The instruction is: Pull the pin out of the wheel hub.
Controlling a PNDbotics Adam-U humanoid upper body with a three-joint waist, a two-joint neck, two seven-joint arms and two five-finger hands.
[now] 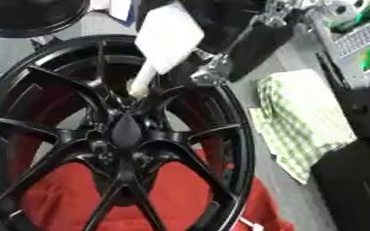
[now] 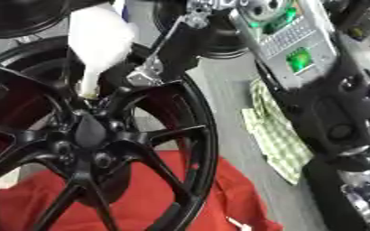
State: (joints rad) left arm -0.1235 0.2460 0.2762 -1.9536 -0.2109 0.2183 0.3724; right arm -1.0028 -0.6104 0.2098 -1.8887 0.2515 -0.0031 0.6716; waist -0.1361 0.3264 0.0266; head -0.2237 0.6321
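Black multi-spoke wheel [image 1: 117, 135] fills the left and centre of both views, lying over a red cloth [image 1: 180, 194] that shows through the lower spokes. Hub [image 1: 127, 131] sits at the wheel's middle, dark cap with a ring of bolt holes around it. The white pin, with a wide head, comes down from the top, over the wheel's upper rim; can't tell from these views whether the black and silver hand by it is the robot's left or right. It narrows to a pale tip just above the hub between two upper spokes. Looks like the hand is at the pin, but whether the fingers are pinching it or only touching — can't tell, too blurred. Pin out of the hub, its tip just above it. Black arm with silver joints [image 1: 212, 70] runs down from top centre to the wheel's upper right rim. Green-and-white checked cloth [image 1: 302, 122] lies on the grey table right of the wheel, apart from it. In the right eye view a black and silver arm section [image 2: 338, 103] with green-lit panels covers the right side.
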